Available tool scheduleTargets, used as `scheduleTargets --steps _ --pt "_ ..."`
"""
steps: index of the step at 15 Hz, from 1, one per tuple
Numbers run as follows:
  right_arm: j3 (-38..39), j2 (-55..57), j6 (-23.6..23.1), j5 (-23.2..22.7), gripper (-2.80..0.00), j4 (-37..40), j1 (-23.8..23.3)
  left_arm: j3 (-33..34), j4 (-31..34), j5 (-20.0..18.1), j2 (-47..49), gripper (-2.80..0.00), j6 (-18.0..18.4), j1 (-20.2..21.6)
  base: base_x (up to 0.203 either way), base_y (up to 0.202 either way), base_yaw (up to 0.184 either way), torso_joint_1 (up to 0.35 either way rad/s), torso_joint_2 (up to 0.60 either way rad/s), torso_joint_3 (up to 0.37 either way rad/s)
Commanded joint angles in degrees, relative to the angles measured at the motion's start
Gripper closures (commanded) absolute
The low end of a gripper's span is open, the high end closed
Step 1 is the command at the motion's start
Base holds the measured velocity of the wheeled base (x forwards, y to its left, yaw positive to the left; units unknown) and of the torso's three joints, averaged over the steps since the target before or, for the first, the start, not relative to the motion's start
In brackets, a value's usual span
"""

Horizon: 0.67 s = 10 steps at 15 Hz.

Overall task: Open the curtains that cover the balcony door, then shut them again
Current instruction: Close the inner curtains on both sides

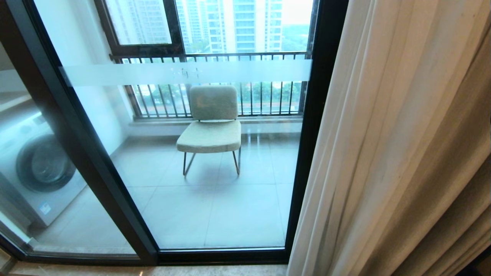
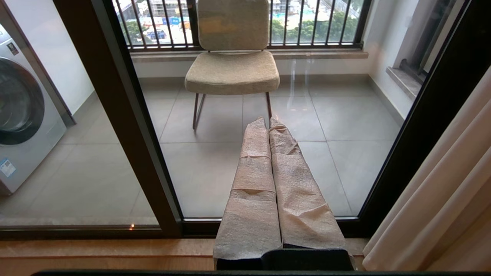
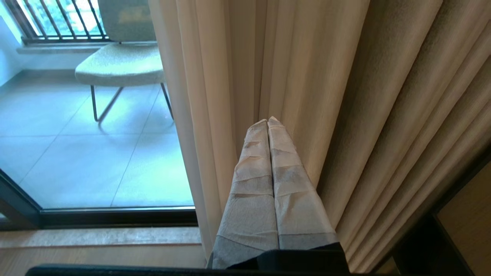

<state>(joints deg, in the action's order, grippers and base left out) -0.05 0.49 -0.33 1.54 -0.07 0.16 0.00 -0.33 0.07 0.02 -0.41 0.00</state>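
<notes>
The curtains [image 1: 399,145] hung bunched at the right of the balcony door [image 1: 191,153], glass uncovered. To close them well, the right tool [image 3: 267,122], fingers pressed together and empty, should catch the leading fold and sweep leftward. It pointed into the pleats; the left tool [image 2: 267,122], also closed, faced the glass

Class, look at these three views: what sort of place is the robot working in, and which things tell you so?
Most likely a high-rise flat, indoors at a glass balcony door. Beyond it stand a chair and a washing machine on a tiled balcony, with tower blocks outside; curtains are bunched at the door's right.
</notes>
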Motion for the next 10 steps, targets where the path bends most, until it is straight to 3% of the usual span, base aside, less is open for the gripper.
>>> scheduleTargets --steps 1,10 --pt "0.05 -0.49 1.15 0.22 0.00 -0.02 0.02 0.00 -0.02 0.01 -0.02 0.00 -0.02 0.00 0.000 0.000 0.000 0.000 0.00 0.000" --pt "0.05 -0.49 2.00 0.31 0.00 -0.02 0.02 0.00 -0.02 0.01 -0.02 0.00 -0.02 0.00 0.000 0.000 0.000 0.000 0.00 0.000"
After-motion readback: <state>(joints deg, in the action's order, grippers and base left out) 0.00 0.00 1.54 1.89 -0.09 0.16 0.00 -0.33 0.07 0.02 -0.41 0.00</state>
